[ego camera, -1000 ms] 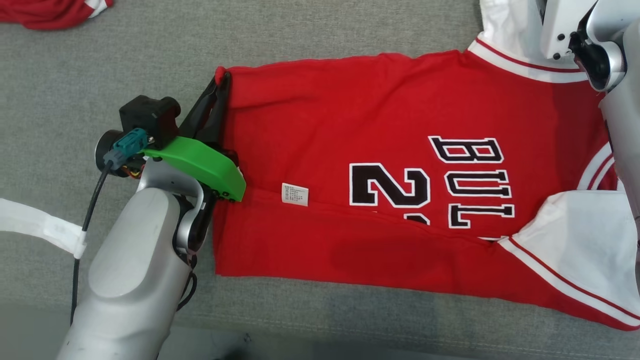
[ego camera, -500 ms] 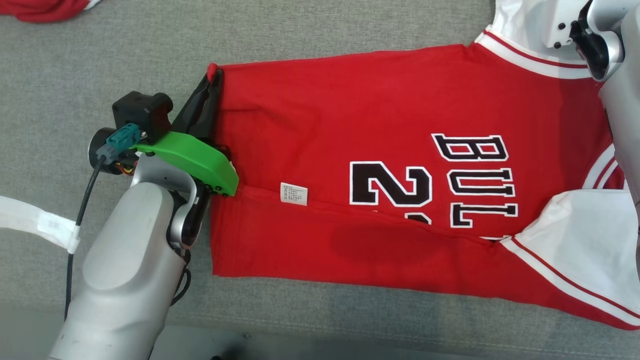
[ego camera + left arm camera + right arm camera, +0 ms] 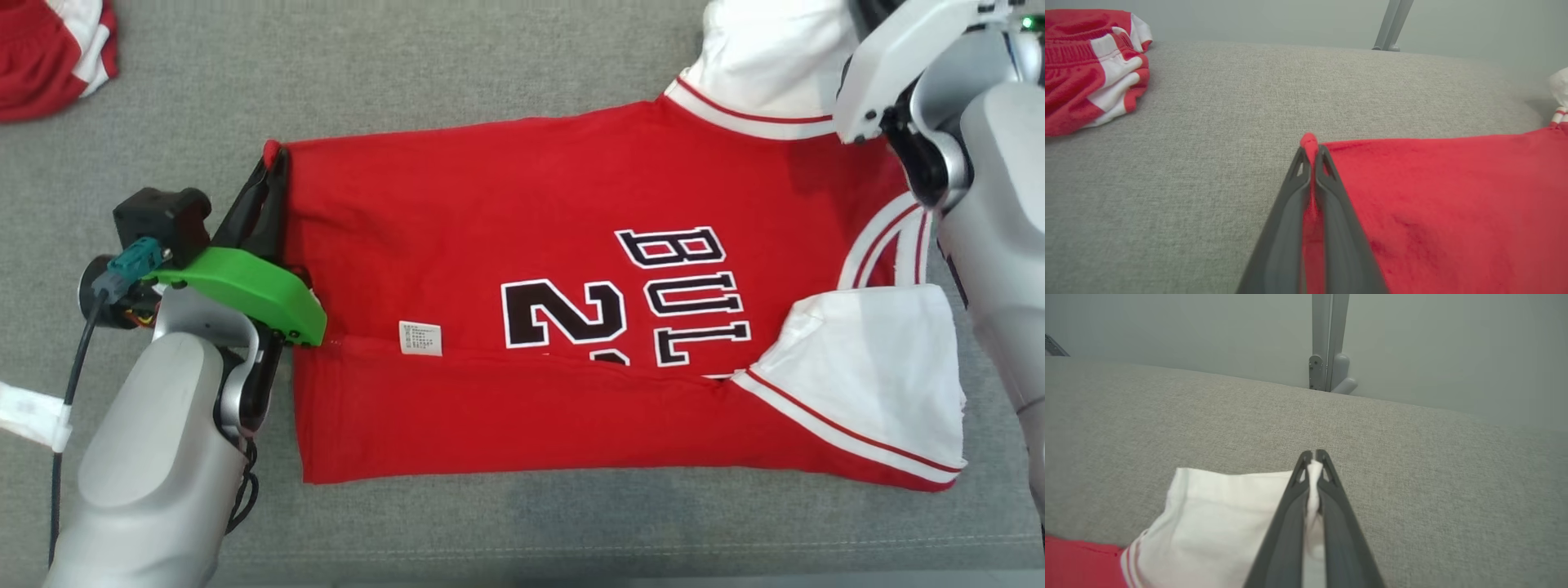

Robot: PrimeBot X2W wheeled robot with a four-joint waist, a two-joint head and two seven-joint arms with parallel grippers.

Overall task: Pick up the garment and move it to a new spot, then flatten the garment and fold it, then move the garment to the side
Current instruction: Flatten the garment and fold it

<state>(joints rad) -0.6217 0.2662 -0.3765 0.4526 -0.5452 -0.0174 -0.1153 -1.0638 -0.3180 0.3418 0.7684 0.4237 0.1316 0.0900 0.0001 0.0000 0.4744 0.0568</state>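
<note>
Head view: garment [image 3: 490, 196] flat on grey surface [image 3: 490, 65], near edge folded up to white label [image 3: 420, 338]; left hand [image 3: 1311, 149] clamps hem corner [image 3: 1309, 139] up-left of label, right hand [image 3: 1314, 455] clamps white sleeve [image 3: 1216, 514] up-right. Mid-fold; next, likely carry the right grip over quickly, left nearly still.

A grey woven fabric surface [image 3: 490, 65] is stretching out wide, meeting a plain pale wall [image 3: 1167, 330] behind, where a slim metal post [image 3: 1329, 343] is standing upright.
</note>
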